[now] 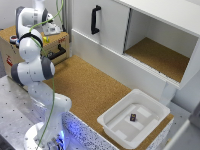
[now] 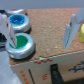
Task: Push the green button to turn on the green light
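The white Panda arm (image 1: 35,70) stands at the exterior view's left, its base on a speckled metal surface, and it reaches up and back toward a cork-topped box (image 1: 12,45) at the far left, where its upper links hide the gripper from that camera. The wrist view looks down on the box top: the green button (image 2: 20,46), a round green cap in a silver ring, sits near one edge of the cork surface, with a blue button (image 2: 19,20) of the same build just beside it and the rim of another silver-ringed button barely showing beyond that. A yellow object (image 2: 81,32) is cut off at the opposite edge of the picture. The gripper (image 2: 39,30) is spread wide with nothing between its 2 fingers (image 2: 70,31); 1 finger lies over the blue and green buttons, the other stands near the yellow object, and bare cork shows between them. Whether a fingertip touches the green button cannot be told from the blur. On the box's front face a black handle (image 1: 58,51) shows. Elsewhere, the cork tabletop (image 1: 95,90) carries a white tray (image 1: 112,127) at the near right holding a small dark object (image 1: 133,117), and a white cabinet (image 1: 150,30) with an open compartment stands at the far right.
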`<state>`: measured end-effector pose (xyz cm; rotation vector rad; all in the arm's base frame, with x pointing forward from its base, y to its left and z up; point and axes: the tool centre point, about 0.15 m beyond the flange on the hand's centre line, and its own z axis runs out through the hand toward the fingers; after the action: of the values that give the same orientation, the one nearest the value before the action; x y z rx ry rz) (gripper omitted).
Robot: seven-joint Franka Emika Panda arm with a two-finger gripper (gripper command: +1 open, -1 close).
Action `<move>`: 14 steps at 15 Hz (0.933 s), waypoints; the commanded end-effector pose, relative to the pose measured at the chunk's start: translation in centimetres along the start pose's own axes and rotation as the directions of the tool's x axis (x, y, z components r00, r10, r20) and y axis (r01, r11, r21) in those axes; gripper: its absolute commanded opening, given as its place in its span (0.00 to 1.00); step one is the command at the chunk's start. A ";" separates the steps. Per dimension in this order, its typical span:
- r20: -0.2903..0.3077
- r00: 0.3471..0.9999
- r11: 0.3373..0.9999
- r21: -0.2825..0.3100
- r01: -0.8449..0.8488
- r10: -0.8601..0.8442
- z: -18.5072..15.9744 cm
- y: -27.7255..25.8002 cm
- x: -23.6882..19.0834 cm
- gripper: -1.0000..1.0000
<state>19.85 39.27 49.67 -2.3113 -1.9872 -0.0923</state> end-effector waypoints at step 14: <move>0.139 0.970 0.979 0.052 0.196 -0.201 2.9 -3.8 4.9 0.00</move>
<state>15.31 42.46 49.22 -2.1336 -2.1960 -0.0283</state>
